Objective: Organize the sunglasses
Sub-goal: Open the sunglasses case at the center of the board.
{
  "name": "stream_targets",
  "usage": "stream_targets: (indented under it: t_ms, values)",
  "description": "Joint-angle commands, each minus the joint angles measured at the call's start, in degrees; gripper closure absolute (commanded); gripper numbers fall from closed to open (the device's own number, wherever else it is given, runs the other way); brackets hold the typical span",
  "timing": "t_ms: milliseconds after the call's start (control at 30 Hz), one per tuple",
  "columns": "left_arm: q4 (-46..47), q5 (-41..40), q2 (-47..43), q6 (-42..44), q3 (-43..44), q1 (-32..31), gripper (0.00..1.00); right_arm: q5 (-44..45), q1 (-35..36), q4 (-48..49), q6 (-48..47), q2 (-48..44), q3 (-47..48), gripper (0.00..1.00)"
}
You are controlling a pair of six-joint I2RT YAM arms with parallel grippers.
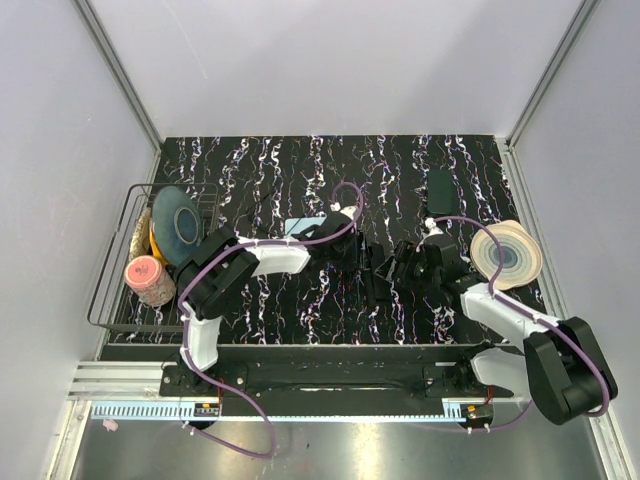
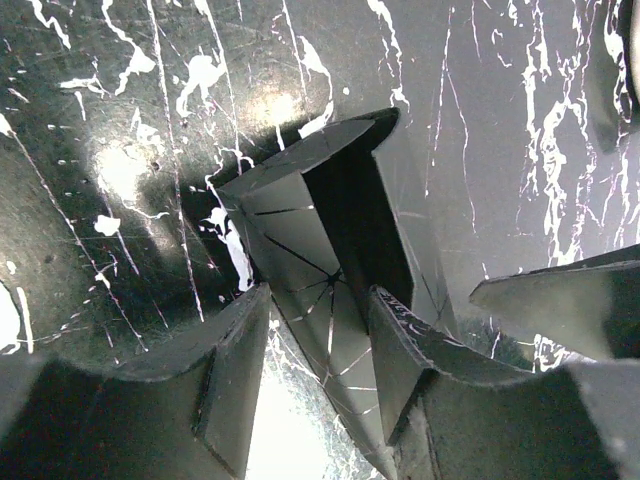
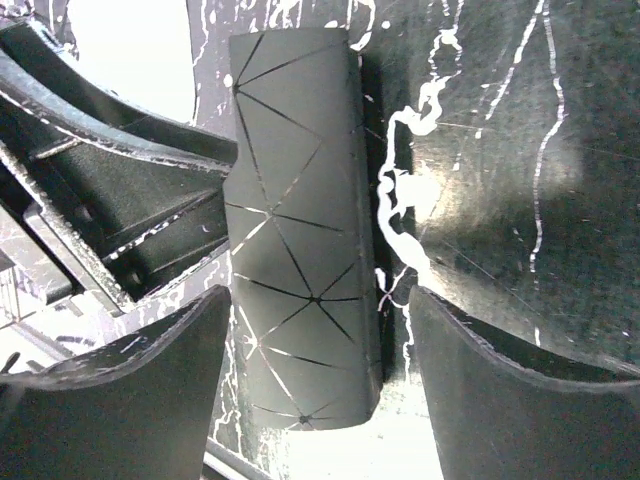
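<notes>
Flanking the case [image 3: 300, 230], right fingers [image 3: 500, 390] gape; left fingers [image 2: 235, 370] pinch its end.

Rear strip of table [image 1: 300, 165] free, bar 1 dark oblong object [image 1: 440, 186] far right. Left side blocked by wire rack [image 1: 108, 300] with plates [image 1: 178, 225] and pink jar [image 1: 148, 280]; right side by striped round dish [image 1: 507, 255]. Centre tight: left gripper [image 2: 318, 300] and right gripper [image 3: 320, 310] crowd the faceted sunglasses case [image 3: 300, 200] from both sides; light blue item [image 1: 305, 226] sits just behind left arm [image 1: 270, 258].
</notes>
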Motion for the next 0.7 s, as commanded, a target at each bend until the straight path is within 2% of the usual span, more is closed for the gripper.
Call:
stream_targets:
  t_ms: [0,133,333,467,667]
  values:
    - [-12.3,-6.0,4.6,4.4,-1.0,0.0,0.50,5.7,0.0,-5.2,-0.7,-1.0,1.3,0.20]
    - [-13.2,-6.6,4.3,4.8,-0.3,-0.1,0.49,6.5,0.0,-7.8,-0.6,0.0,2.9,0.20]
    - [-13.2,-6.3,3.9,5.4,0.7,-0.1,0.48,5.1,1.7,-8.8,-6.4,-1.0,6.3,0.18]
    - [-13.7,-6.0,4.1,5.3,1.5,-0.1,0.48,10.0,7.4,-12.3,-7.9,2.0,9.9,0.15]
    - [-13.7,-6.0,3.8,5.1,1.3,-0.1,0.48,15.7,8.0,-15.7,-4.4,5.9,11.4,0.16]
